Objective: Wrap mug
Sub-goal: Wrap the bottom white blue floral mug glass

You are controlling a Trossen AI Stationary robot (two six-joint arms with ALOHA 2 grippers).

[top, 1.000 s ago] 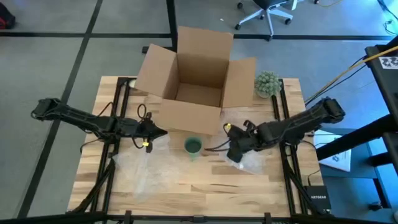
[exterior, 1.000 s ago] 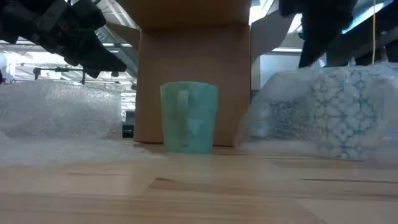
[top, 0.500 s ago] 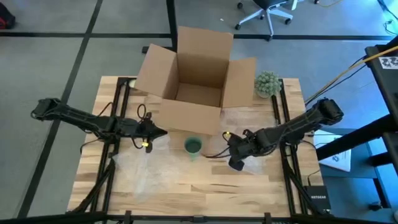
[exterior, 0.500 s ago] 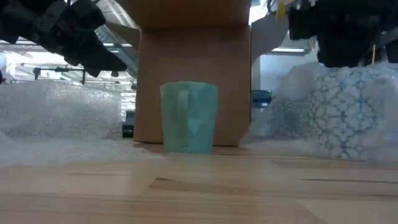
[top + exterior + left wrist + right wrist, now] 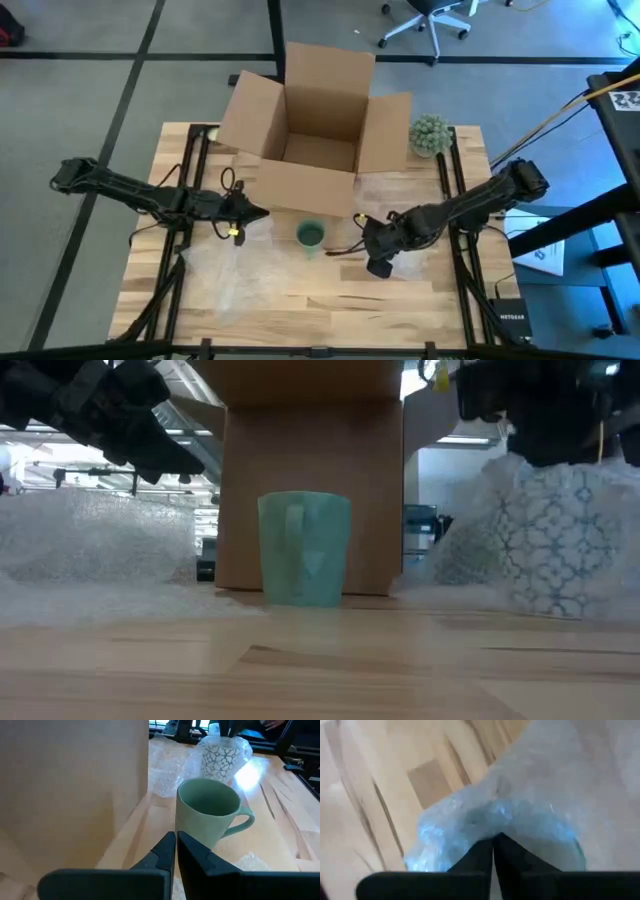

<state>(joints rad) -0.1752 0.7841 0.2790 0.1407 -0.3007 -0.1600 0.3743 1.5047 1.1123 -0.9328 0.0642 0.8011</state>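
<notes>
- While the left hand (image 5: 258, 213) hangs over the worktop (image 5: 330, 300) with its two fingers pressed together and nothing between them, the right hand (image 5: 378, 264) is down low on the other side.
- The right hand's fingers are squeezed tight on a sheet of bubble wrap (image 5: 520, 805); its own camera shows the clear plastic bunched up right at the fingertips.
- A patterned mug (image 5: 558, 540), white with blue lines, sits inside that wrap. The low view shows it standing on the worktop just under the right hand.
- The green mug (image 5: 311, 235) stands upright near the middle of the worktop. It is between the two hands and touches neither one.
- The green mug has no wrap on it. Its handle shows in the left wrist view, and the cup looks bare inside.
- Just behind the green mug is a big cardboard box (image 5: 310, 130) with its flaps open.
- More bubble wrap, a loose sheet (image 5: 225, 270), lies flat on the worktop under and in front of the left hand.
- A small green plant (image 5: 430, 134) stands at the far right of the worktop, beside the box.
- The left arm reaches in from the left edge, and the right arm reaches in from the right edge.
</notes>
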